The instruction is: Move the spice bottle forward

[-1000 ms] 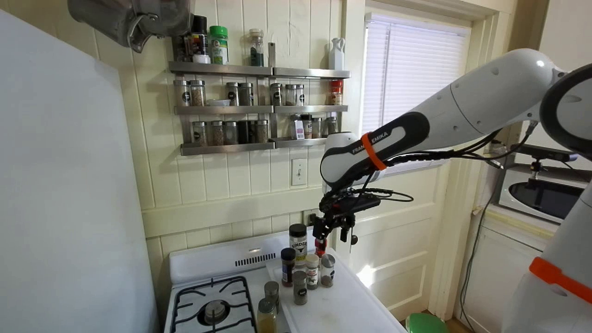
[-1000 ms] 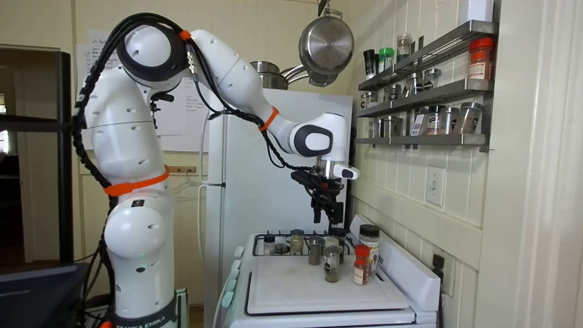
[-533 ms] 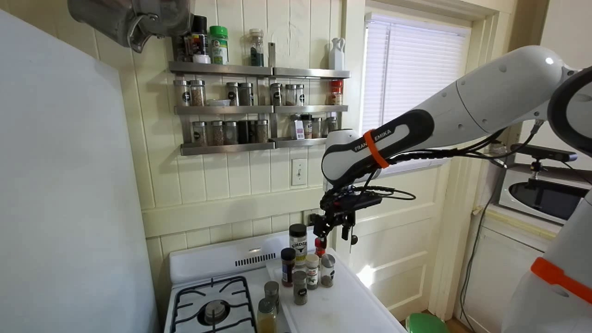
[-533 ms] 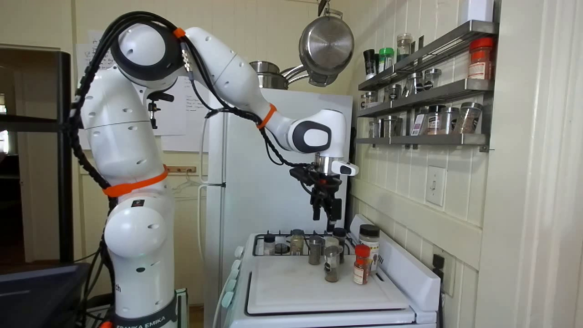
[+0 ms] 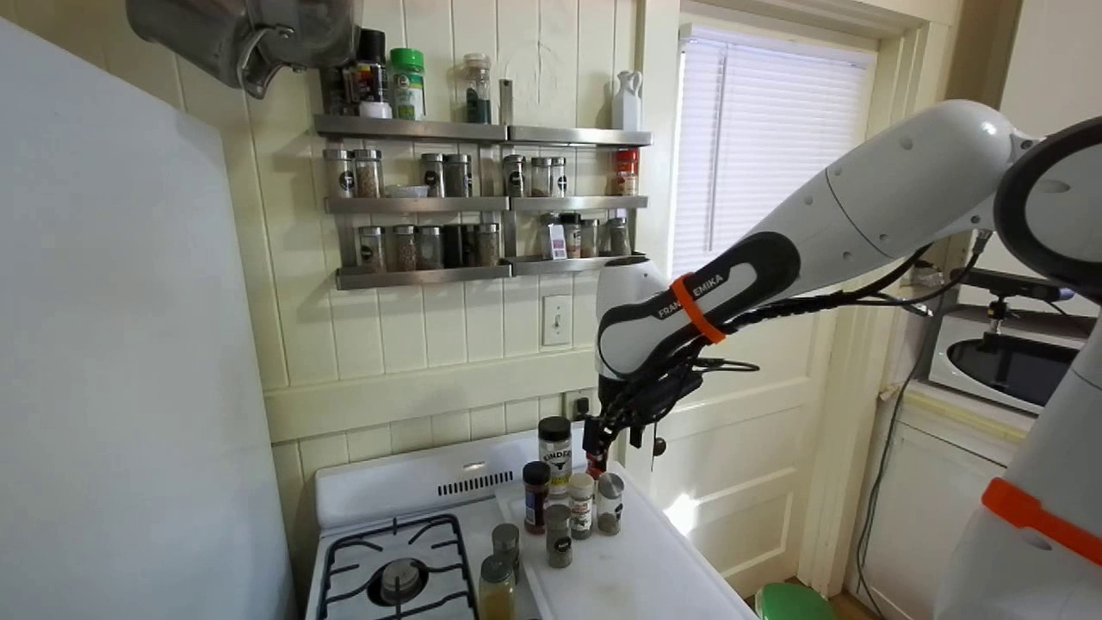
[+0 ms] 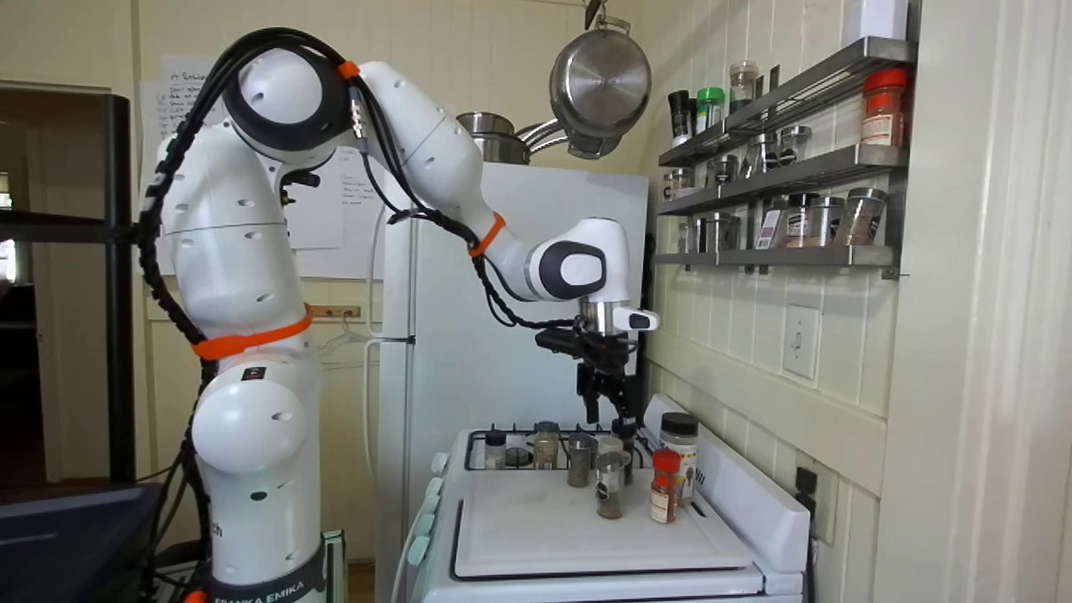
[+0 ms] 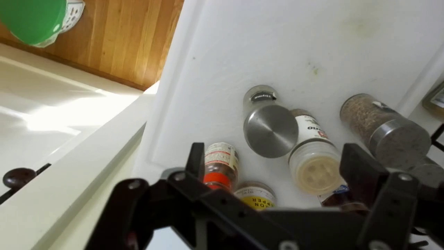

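The pincer (image 7: 275, 156) hangs over the desk (image 7: 295, 45), here a white stove cover, its two fingers (image 7: 197, 161) standing wide apart. Below the gap, in the wrist view, a silver-lidded spice bottle (image 7: 270, 133) stands upright; a cream-capped spice bottle (image 7: 317, 170) is just beside it. Which bottle the task means cannot be told. The red-capped bottle (image 6: 663, 494) shows whole in an exterior view, while in the wrist view the pincer cuts across its cap. Only a strip of a yellow-labelled bottle (image 7: 256, 198) shows there under the pincer. In an exterior view a finger overlaps the cap of a dark bottle (image 6: 627, 446); whether they touch cannot be told. Farther out, a brown-filled bottle (image 7: 378, 125) stands near the desk's edge, and beside the burner (image 5: 400, 579) an amber bottle (image 5: 497, 594) is cut off by the lower edge of an exterior view. A green container (image 7: 33, 21) is cut off by a corner of the wrist view.
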You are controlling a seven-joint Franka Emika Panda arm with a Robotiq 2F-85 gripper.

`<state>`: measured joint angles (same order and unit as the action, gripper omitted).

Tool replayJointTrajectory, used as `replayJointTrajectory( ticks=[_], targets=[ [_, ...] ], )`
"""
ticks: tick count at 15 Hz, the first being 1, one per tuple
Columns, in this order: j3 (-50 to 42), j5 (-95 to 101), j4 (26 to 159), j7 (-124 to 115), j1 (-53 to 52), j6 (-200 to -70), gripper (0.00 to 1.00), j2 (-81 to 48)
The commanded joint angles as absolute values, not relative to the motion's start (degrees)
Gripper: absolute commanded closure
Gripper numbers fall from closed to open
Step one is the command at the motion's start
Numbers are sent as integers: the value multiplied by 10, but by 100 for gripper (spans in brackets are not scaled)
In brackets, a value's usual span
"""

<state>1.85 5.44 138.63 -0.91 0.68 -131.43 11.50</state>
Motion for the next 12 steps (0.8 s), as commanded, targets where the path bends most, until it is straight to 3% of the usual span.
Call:
replayJointTrajectory(
  ticks=[1, 2, 12],
  targets=[
    [17, 57, 1422, 21, -5, -1427, 0, 104],
    [18, 61, 1400, 1, 1, -1376, 0, 106],
    [28, 64, 1399, -4, -6, -1389, 0, 91]
  ],
)
